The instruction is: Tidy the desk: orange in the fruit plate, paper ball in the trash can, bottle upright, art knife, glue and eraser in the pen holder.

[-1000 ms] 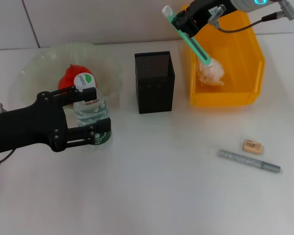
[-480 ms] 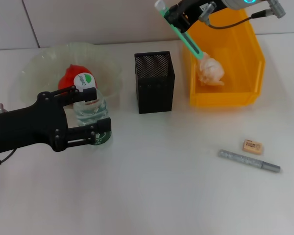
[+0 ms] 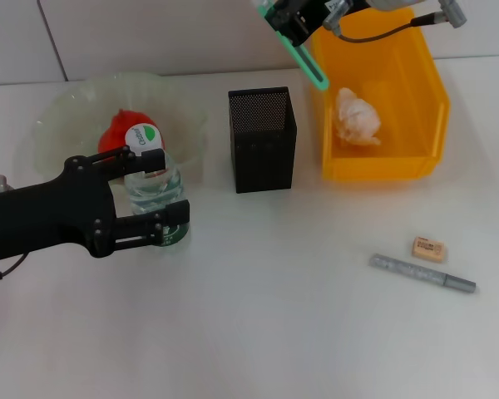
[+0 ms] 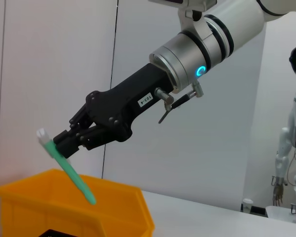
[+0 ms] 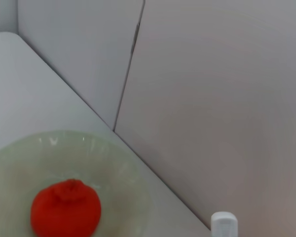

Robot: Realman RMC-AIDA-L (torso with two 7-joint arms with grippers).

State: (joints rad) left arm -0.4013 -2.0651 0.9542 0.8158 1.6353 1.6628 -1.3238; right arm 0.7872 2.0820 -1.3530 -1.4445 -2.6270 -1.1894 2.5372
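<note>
**Green knife held high beside the yellow bin**

The right gripper (image 3: pixel 293 23) pinches a green art knife (image 3: pixel 303 58), tilted, between the mesh pen holder (image 3: pixel 262 140) and the yellow trash can (image 3: pixel 416 100) holding the paper ball (image 3: pixel 356 116). The left gripper (image 3: pixel 154 195) clasps the upright bottle (image 3: pixel 152 187) beside the fruit plate (image 3: pixel 66 108) with its orange (image 3: pixel 116 133).

Desk (image 3: pixel 258 332): white, plain surface carrying everything in view.
Wall (image 3: pixel 150 33): pale panels along the far edge, a dark vertical seam at far left.
Humanoid figure (image 4: pixel 291 148): white, standing far off at the right of the left wrist view.
</note>
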